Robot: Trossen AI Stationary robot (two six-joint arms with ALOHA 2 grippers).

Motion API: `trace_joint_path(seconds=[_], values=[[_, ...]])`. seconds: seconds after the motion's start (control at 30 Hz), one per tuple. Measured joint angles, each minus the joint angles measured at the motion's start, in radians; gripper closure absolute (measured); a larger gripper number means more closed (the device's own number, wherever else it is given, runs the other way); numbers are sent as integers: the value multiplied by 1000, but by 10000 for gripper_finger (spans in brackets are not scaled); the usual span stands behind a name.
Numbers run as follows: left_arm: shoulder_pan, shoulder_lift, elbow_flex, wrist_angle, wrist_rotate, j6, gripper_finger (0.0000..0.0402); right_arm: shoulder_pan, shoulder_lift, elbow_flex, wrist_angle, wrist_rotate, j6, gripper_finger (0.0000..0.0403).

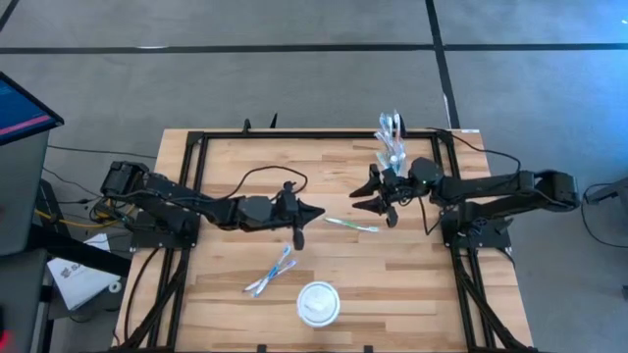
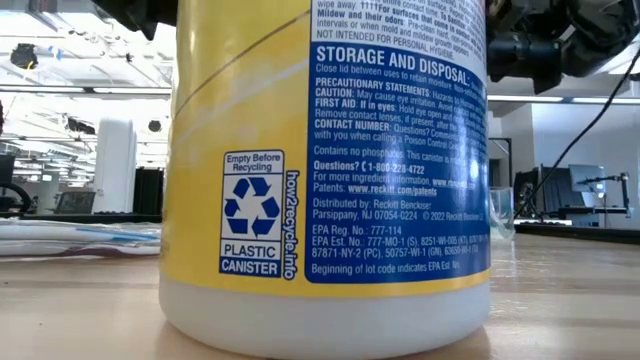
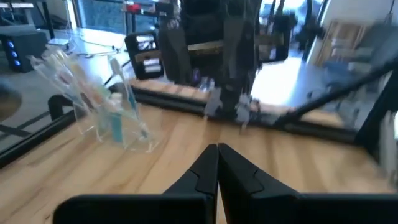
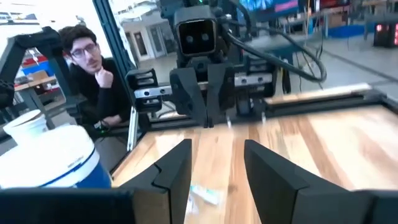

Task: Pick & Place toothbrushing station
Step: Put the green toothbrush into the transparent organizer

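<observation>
While I hang over the middle of the wooden surface [image 1: 412, 284], this is how things stand.

Left jaws [image 3: 217, 163]: pressed fully together, nothing between them, well above the centre of the surface.

Right jaws [image 4: 216, 163]: spread apart and empty, facing the left arm, just right of centre.

Clear tumbler [image 1: 391, 147]: upright at the far edge of the surface, right of centre, just behind my right wrist; several toothbrushes stand in it, tilted.

Toothbrush on its own [image 1: 351, 225]: pale green, flat on the surface between my two jaws, close below the right ones, touched by neither.

Pair of toothbrushes [image 1: 270, 273]: flat side by side, near and left of centre, well apart from both jaws.

White lidded canister [image 1: 318, 303]: at the near edge, close to the middle; it fills the low view with its yellow and blue label.

Person [image 4: 93, 68]: seated beyond the surface on the left arm's side, chin on a hand.
</observation>
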Motion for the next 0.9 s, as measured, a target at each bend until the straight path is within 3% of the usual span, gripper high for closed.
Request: trace_joint_path(seconds=[0.17, 0.47, 0.6, 0.9], values=[[36, 0, 0, -77, 2, 55, 388, 0, -58, 0, -126, -1, -1, 265], [163, 21, 0, -232, 135, 52, 325, -32, -130, 0, -207, 0, -11, 265], [196, 82, 0, -221, 221, 60, 308, -42, -146, 0, -246, 0, -24, 265], [210, 263, 72, -210, 245, 119, 302, -50, -145, 0, -296, 0, -71, 265]])
